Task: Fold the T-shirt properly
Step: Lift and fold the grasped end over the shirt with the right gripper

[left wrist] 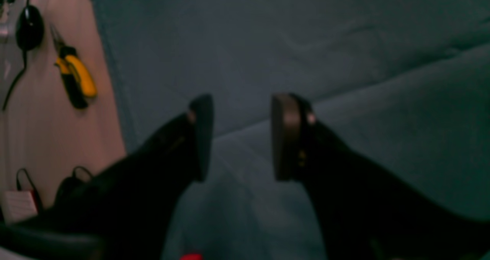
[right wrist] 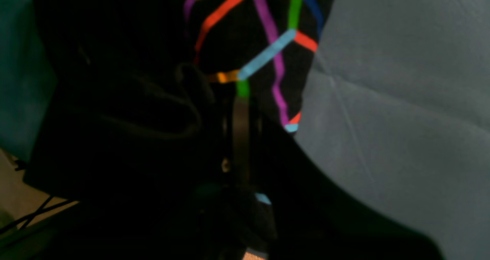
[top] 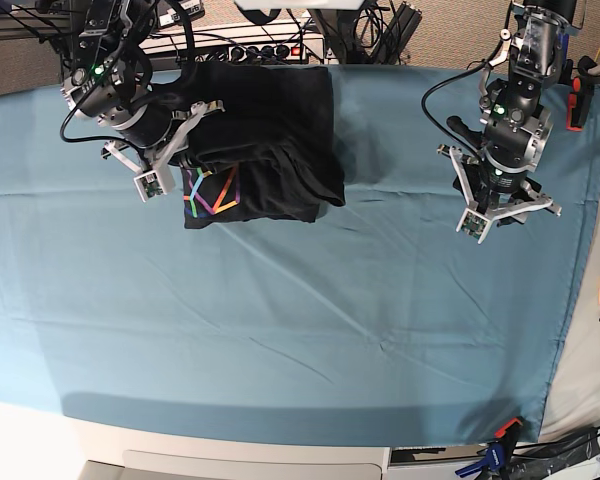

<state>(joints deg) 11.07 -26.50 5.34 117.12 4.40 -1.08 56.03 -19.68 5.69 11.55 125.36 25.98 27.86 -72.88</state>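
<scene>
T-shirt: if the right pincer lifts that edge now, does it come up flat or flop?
Likely flops: the T-shirt lies in soft, bunched layers, so only the pinched part should rise. Probably light; thin cotton drapes around the right pincer. It may drag the wrinkled teal table cloth a little.

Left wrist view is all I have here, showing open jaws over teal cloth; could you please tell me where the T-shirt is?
Observer: The T-shirt lies bunched at the far side of the teal cloth, away from the left gripper, which hangs open over bare cloth.
Operator: Thank you. Is the other arm doing anything with it?
Observer: Yes, the right gripper is shut on the shirt's edge, beside the rainbow line print.
Operator: Is the print facing up?
Observer: Only a small part shows, at the shirt's near corner by that gripper; the rest on top is plain black.
</scene>
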